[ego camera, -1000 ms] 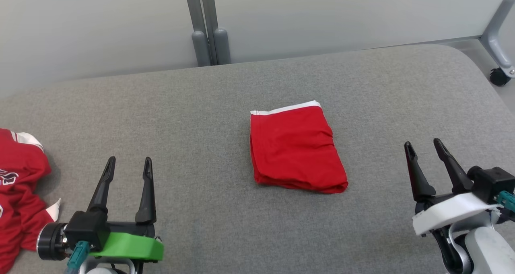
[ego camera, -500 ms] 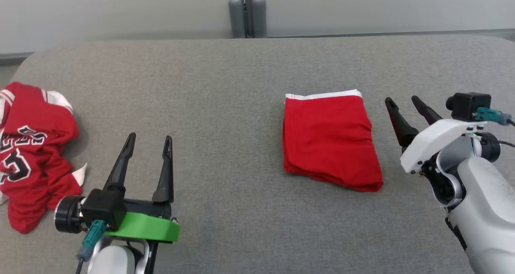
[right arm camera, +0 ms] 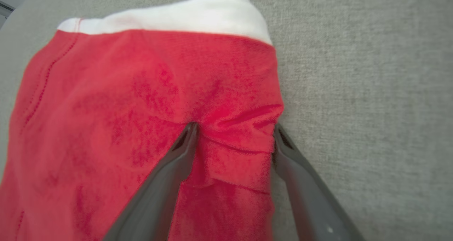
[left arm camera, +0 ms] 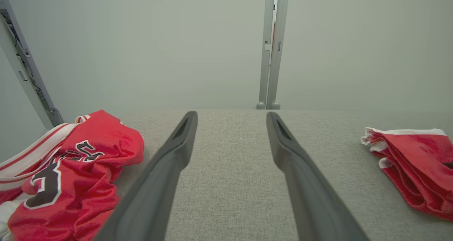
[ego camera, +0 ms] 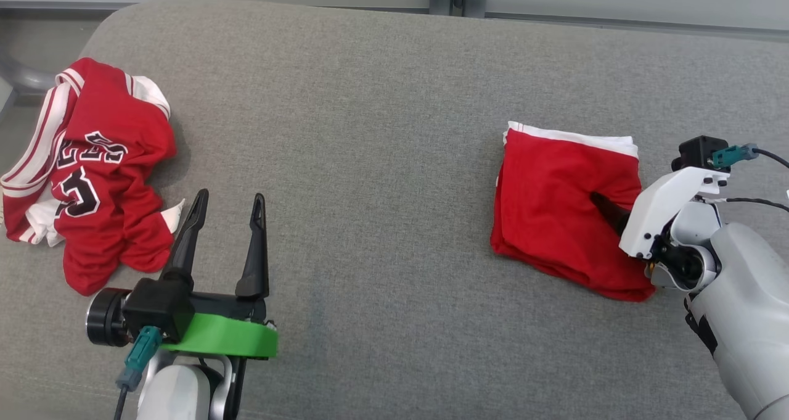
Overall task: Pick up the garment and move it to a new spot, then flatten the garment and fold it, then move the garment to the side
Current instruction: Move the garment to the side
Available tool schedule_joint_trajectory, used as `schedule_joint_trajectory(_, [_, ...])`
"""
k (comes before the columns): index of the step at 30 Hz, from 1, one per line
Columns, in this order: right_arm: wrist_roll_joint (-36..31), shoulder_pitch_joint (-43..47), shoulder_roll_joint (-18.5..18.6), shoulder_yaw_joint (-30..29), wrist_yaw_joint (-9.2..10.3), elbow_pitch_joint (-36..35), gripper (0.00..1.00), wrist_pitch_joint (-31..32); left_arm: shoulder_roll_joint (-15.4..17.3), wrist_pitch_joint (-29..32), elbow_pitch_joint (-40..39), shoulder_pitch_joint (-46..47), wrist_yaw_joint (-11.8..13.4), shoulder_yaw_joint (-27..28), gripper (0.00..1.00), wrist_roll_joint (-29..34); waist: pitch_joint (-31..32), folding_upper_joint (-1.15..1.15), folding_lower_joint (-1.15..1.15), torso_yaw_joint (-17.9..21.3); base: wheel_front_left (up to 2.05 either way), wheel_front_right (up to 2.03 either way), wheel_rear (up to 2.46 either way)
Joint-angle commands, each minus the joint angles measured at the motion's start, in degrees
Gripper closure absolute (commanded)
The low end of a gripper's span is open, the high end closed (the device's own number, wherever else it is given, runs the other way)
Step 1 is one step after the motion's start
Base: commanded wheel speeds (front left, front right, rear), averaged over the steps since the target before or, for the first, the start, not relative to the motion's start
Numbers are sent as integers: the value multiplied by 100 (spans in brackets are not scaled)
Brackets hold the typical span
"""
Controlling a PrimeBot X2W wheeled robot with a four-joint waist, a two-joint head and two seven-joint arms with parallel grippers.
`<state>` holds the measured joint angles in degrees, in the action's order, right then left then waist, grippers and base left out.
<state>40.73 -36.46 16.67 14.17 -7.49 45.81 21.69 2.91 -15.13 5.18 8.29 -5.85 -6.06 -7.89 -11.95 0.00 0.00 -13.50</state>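
- The right gripper (right arm camera: 233, 127) is spread wide and pinches nothing yet. Its two fingers (right arm camera: 166, 184) stand across one side edge of the folded garment (ego camera: 555, 198): one tip touches the red cloth, the other is just at the edge, beside it.
- I judge this placing is chosen so that closing would catch all folded layers together, for the last step, moving it to the side.
- The folded garment lies flat on the bench (ego camera: 370, 161), under and ahead of the right gripper, with its white band at the end far from that gripper.
- The left gripper (ego camera: 230, 195) is also spread and empty. It hovers over bare bench, with the folded garment well apart to its right, probably to stand out of the way.
- A crumpled jersey (ego camera: 105, 173) lies near the left gripper, on its left, untouched.
- Count: two grippers with two fingers each; two red garments, one folded and one crumpled; one bench.
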Motion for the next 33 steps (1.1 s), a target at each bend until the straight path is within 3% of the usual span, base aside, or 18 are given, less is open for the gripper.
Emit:
schedule_joint_trajectory(1, [57, 89, -89, 80, 0, 71, 8, 43, 1, -2, -4, 71, 45, -4, 0, -42, -42, 0, 0, -51, 0, 0, 0])
schedule_joint_trajectory(2, [48, 101, -78, 122, 0, 64, 54, -26, 0, -2, -5, 57, 43, 3, 0, -44, -26, 0, 0, -29, 0, 0, 0])
schedule_joint_trajectory(3, [45, 107, -69, 155, 0, 57, 71, -84, 0, -1, -7, 51, 42, 3, 0, -38, -13, 0, 0, -10, 0, 0, 0])
schedule_joint_trajectory(4, [63, 112, -63, 176, 0, 39, 100, -191, -1, -2, -5, 47, 41, 2, 0, -26, 9, 0, 0, 24, 0, 0, 0])
schedule_joint_trajectory(11, [123, 88, -15, 382, 0, -91, 100, -768, 1, -2, -29, -11, -11, -17, 0, 98, 196, 0, 0, 405, 0, 0, 0])
schedule_joint_trajectory(26, [319, 89, 61, 786, 0, -232, 100, -1328, 87, -1, 56, 54, -145, -471, 0, 125, 446, 0, 0, 2182, 0, 0, 0])
schedule_joint_trajectory(33, [475, -15, 95, 894, 0, -344, 100, -1487, 157, -1, 130, 283, -160, -769, 0, 109, 266, 0, 0, 2706, 0, 0, 0])
